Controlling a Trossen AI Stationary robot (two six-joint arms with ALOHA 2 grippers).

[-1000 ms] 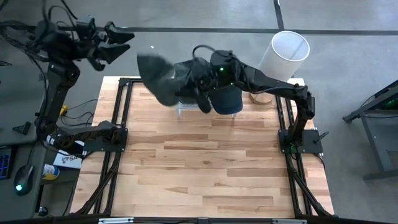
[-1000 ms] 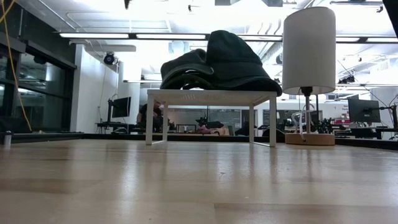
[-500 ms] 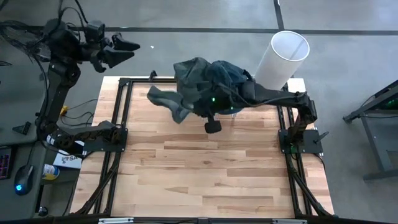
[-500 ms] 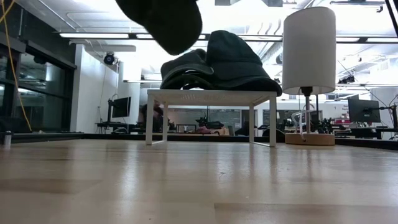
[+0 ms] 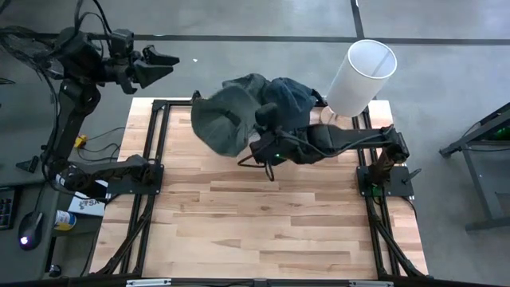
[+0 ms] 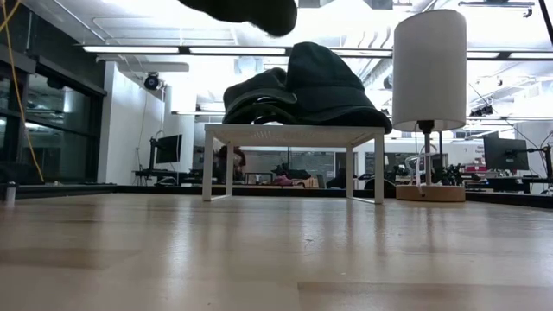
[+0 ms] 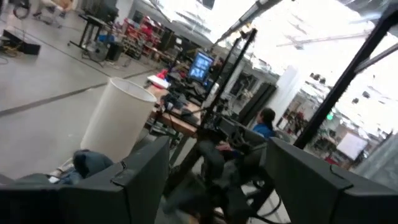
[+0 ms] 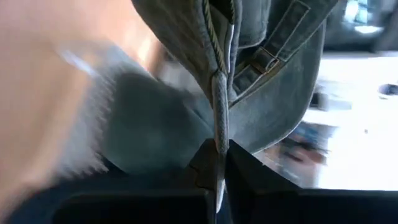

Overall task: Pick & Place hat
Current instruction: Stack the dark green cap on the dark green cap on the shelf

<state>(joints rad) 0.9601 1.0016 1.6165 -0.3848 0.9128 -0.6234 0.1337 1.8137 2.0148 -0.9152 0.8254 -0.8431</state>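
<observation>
We see the right gripper (image 8: 214, 167) clamped only on the brim of the hat (image 5: 219, 119), so it may slip out, while the left gripper (image 5: 159, 64) waits apart, fingers spread.

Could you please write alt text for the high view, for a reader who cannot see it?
The right gripper holds a dark hat above the wooden table, beside more hats and a white lamp. The left gripper hangs open beyond the table's far-left corner.

Partial lettering shows on a white item left of the table, beside a labelled bottle.
</observation>
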